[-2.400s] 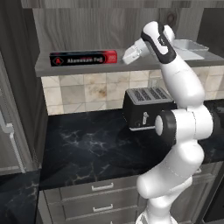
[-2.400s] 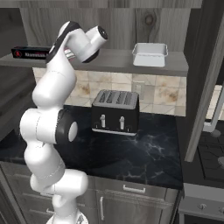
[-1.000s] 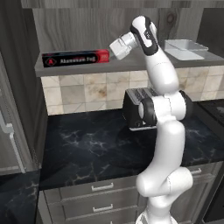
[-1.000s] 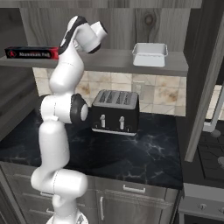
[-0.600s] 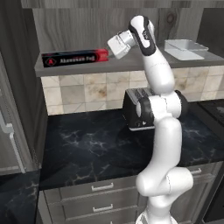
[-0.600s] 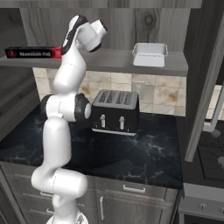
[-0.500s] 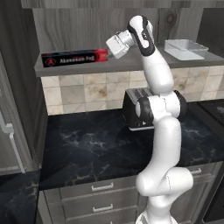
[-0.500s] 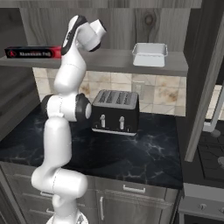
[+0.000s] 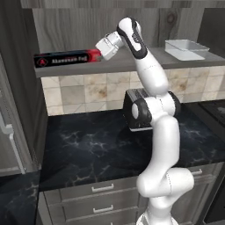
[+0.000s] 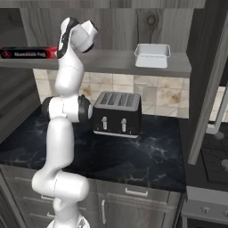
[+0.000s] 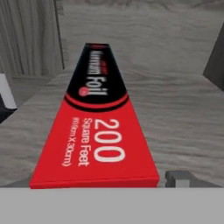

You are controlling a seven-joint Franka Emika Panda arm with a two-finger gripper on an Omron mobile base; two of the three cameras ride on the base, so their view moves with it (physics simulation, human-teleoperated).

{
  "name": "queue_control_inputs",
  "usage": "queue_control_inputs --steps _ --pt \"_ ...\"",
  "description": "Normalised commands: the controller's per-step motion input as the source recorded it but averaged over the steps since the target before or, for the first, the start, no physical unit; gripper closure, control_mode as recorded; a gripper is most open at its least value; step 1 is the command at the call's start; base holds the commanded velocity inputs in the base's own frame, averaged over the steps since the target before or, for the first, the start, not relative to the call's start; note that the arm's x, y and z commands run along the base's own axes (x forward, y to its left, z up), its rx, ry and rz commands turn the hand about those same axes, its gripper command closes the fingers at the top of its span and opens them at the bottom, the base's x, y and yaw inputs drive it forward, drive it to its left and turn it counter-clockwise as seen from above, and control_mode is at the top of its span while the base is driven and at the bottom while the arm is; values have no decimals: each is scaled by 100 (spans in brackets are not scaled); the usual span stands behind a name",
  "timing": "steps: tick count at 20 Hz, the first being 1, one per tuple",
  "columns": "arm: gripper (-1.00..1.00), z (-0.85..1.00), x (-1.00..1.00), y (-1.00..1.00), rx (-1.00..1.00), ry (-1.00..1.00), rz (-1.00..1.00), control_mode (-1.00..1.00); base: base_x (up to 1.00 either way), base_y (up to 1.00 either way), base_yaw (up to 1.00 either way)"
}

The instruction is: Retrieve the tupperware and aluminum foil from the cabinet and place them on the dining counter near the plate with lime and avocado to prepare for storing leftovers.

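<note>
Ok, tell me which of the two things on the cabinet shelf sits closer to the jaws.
The aluminum foil, the long black box whose red end lies right at the gripper; the tupperware sits at the shelf's far right end.

The foil box (image 9: 68, 59) lies lengthwise on the grey shelf (image 9: 132, 66) of the wall cabinet, its red end toward the arm. The gripper (image 9: 102, 52) is right at that red end; its fingers cannot be made out from here. Farther right on the same shelf sits the pale plastic tub (image 9: 185, 47), well apart from the box. Below, a black toaster (image 9: 132, 115) stands on the dark marble worktop (image 9: 83, 151), partly behind the white arm (image 9: 156, 118).
</note>
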Motion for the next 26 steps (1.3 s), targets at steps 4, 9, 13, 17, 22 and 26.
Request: queue_control_inputs --steps 4,9,13,17,22,26 --pt "100 -45 -6 43 -1 4 0 -100 0 0 0" --pt "100 -33 -20 -1 0 0 0 -100 0 0 0" --pt "100 -23 -56 -39 7 -1 0 -100 0 0 0" --pt "100 -24 -78 -76 16 -4 -1 -100 0 0 0" --pt "100 -25 -100 -94 19 -7 -6 -100 0 0 0" --pt "100 -3 -100 -77 22 -13 -6 -100 0 0 0"
